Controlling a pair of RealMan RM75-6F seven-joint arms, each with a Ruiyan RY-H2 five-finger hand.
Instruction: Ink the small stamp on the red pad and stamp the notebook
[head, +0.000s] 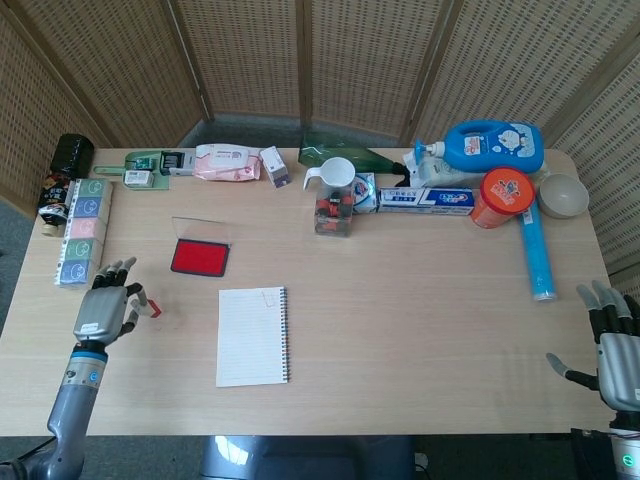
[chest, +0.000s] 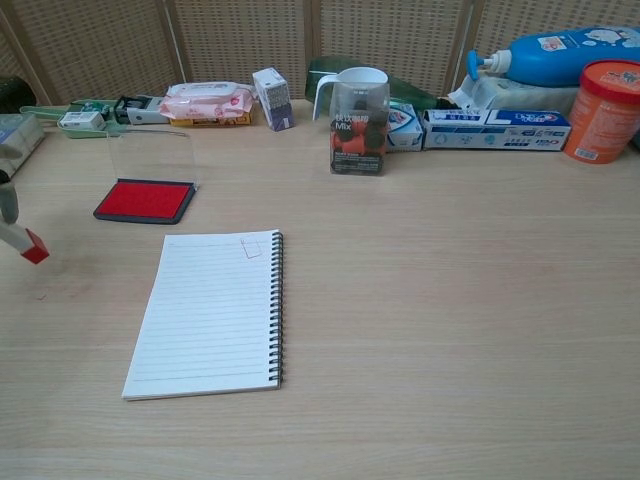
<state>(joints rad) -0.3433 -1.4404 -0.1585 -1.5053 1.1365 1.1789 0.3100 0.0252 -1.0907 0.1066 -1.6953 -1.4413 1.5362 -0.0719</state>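
**Left hand carries the stamp toward the ink**

Left hand (head: 100, 312) pinches the small stamp (head: 153, 307) — red end tilted, clear of the table (head: 400, 300) — near the left edge. The red pad (head: 199, 258) lies open just beyond, the notebook (head: 252, 336) beside it, page up. Inking looks like the step in hand; next, square the stamp's face over the pad and press. Right hand (head: 618, 345) waits at the right edge, fingers spread, holding nothing.

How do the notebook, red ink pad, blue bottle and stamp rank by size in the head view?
1. notebook
2. blue bottle, clearly smaller in area than the notebook, though it lies farther back
3. red ink pad
4. stamp, held by the left hand
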